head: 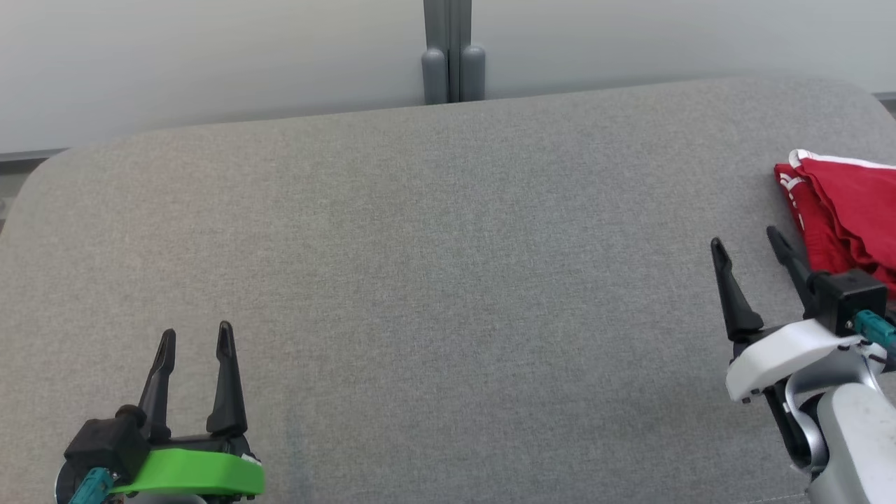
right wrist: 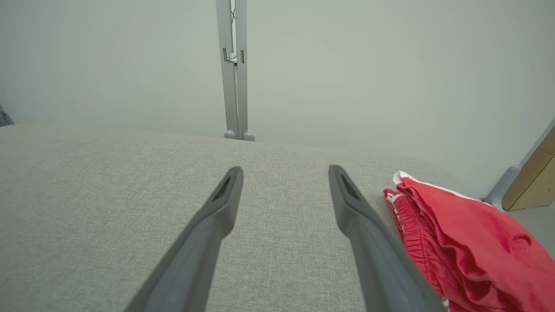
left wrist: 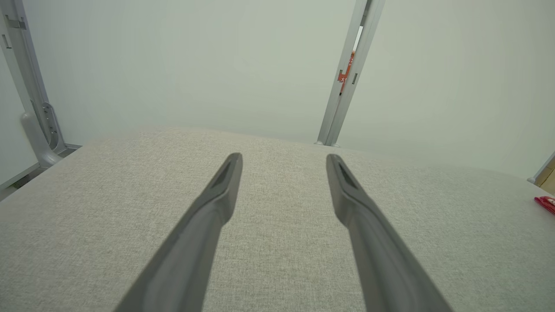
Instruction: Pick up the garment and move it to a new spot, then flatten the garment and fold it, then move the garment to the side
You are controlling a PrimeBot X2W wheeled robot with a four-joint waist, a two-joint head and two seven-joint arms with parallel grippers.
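1. While both arms hover low over the counter (head: 434, 245), its grey woven cover lies bare across the middle.
2. The garment (head: 850, 210) is red with white trim. It sits at the far right of the counter, folded in loose layers and cut off by the right edge of the head view.
3. From the right wrist the garment (right wrist: 468, 242) shows a gathered band along its near-left edge and a white hem at its far tip.
4. The right pincer (head: 745, 239) stands wide open with nothing between its two dark fingers, which point away from the robot.
5. Its right-hand finger lies just beside the garment's left edge; I cannot tell whether it touches the cloth.
6. A white bracket (head: 784, 353) sits behind those fingers, on the pale forearm.
7. The left pincer (head: 197, 331) is at the near left of the counter, well apart from the garment, and it too is spread open and empty.
8. A bright green bracket (head: 189, 470) sits at its base.
9. From the left wrist, only a small red scrap of the garment (left wrist: 547, 203) shows at the far right.
10. Behind the counter a grey upright post (head: 453, 63) stands against a pale wall (head: 210, 56).
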